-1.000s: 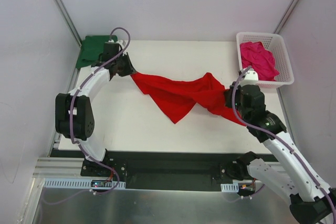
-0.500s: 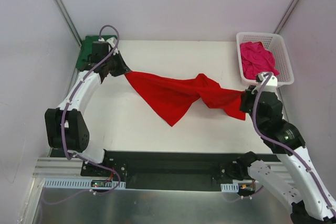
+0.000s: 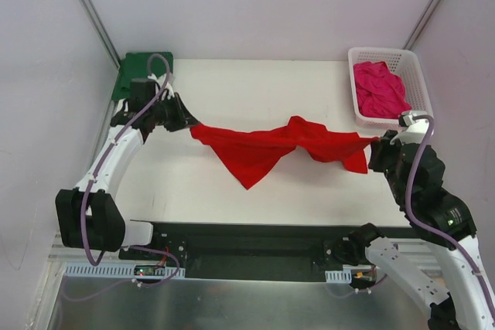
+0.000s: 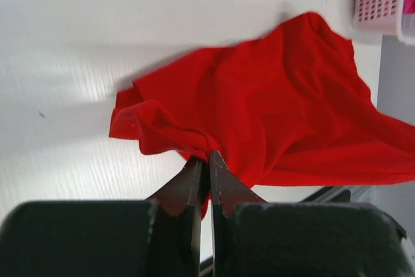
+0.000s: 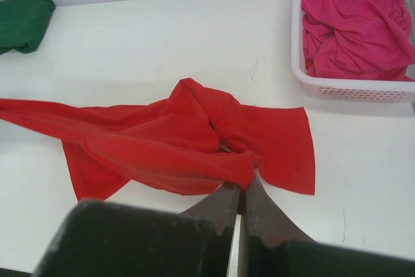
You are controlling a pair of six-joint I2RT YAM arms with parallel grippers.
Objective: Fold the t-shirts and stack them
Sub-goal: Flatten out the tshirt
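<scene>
Top external view: a red t-shirt (image 3: 263,148) is strung between two robot arms across the middle of a white table (image 3: 255,90).
Green t-shirt: a dark green t-shirt (image 3: 141,75) lies folded at the table's far-left corner, behind the left arm and apart from the red cloth.
Left gripper: the left gripper (image 3: 188,124) is pinched tight on the red t-shirt's left end. In the left wrist view its jaws are almost touching, with a bunched fold of cloth clamped between them.
Long axis: the red t-shirt runs left to right, pulled into a narrow band from one gripper to the other.
Shape: a triangular flap left of centre points toward the near edge. A raised, twisted ridge sits at mid-span, and a flatter rectangular flap lies near the right end.
Contact: the middle and both flaps appear to rest on the table, while the gripped ends are gathered into tight folds.
Right gripper: the right gripper (image 3: 377,143) is closed on the shirt's right end. In the right wrist view its jaws meet over a thick roll of red cloth.
Basket: a white lattice basket (image 3: 387,56) stands at the far-right corner, just beyond the right gripper, and holds a crumpled magenta t-shirt (image 3: 380,90).
Edges: the right gripper is close to the table's right edge, and the left gripper is near the left edge.
Open room: bare tabletop shows between the green t-shirt and the basket on the far side. A narrower bare strip runs between the flap's tip and the near edge.
</scene>
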